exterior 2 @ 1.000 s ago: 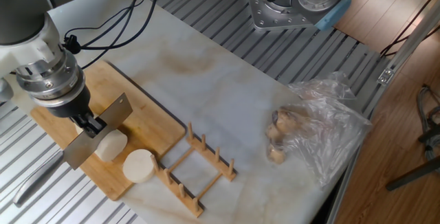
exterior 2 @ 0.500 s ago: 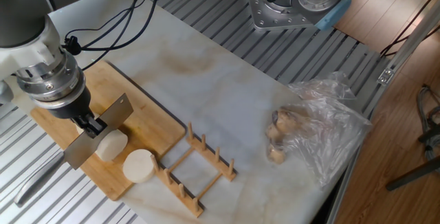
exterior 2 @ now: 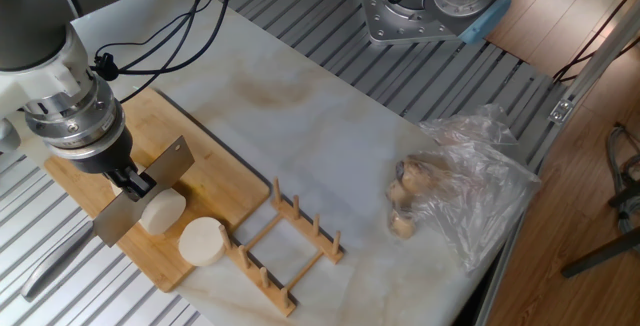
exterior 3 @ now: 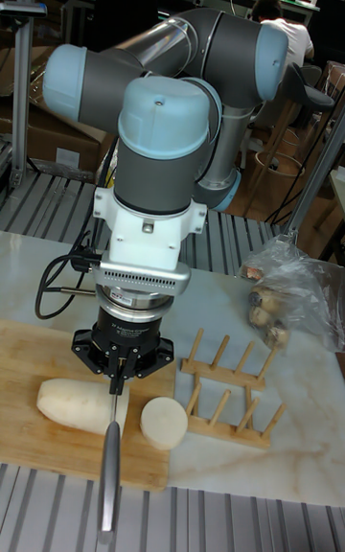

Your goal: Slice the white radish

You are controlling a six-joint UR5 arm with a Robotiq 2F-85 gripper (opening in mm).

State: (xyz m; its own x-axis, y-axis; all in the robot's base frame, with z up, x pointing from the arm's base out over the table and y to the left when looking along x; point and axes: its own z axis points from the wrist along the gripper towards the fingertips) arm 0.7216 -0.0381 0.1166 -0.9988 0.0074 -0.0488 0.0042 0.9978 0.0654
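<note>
The white radish (exterior 3: 81, 401) lies on a bamboo cutting board (exterior 2: 215, 181) in two pieces: a long creamy stub and a cut piece (exterior 2: 203, 241) with its round face showing, set near the board's corner closest to the wooden rack (exterior 2: 288, 244). In the stub, near its cut end, a knife (exterior 2: 140, 190) stands on edge, its broad steel blade upright and its handle running out past the board's edge over the ribbed metal table (exterior 2: 300, 6). In the fixed view the blade is sunk into the stub, with a thick slice of it on the side toward the cut piece, which lies apart; in the tall view the blade shows edge-on within the stub, just short of its right end.

The gripper (exterior 3: 118, 381) of the UR5 arm (exterior 3: 172, 121) points straight down over the board, its black fingers (exterior 2: 131, 179) clamped together on the spine of the knife.

The board sits at one end of a marble-patterned counter (exterior 2: 330, 131). The rack touches the board's corner beside the cut piece. Well apart, by the counter's far edge, brownish lumps (exterior 2: 405, 198) sit in crumpled clear plastic (exterior 2: 480, 181).
</note>
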